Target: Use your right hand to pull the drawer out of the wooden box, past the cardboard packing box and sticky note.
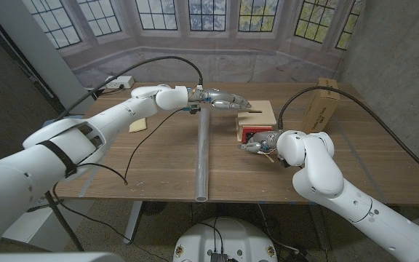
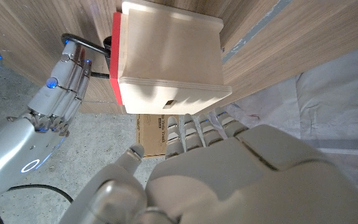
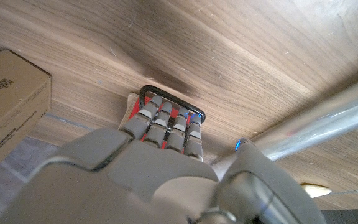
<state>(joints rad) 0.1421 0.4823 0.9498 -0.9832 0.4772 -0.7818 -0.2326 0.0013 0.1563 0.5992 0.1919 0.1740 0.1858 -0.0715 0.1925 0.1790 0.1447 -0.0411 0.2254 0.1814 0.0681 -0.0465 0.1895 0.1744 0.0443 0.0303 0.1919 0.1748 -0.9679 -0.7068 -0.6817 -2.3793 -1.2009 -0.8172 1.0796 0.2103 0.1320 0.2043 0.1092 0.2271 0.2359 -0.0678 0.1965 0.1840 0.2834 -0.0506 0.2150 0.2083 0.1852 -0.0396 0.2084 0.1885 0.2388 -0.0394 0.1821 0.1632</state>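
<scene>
A long grey metal tube [image 1: 203,154] lies across the brown wooden table [image 1: 158,164], running from the far middle toward the near edge, where its open round end faces the camera. In the right wrist view the same tube [image 3: 328,118] shows as a shiny bar on the wood grain. At the table's far left corner sits a white power strip [image 1: 118,84] with a black cable. Behind the table hangs a printed backdrop of arched stone windows [image 1: 188,18], possibly fabric.
</scene>
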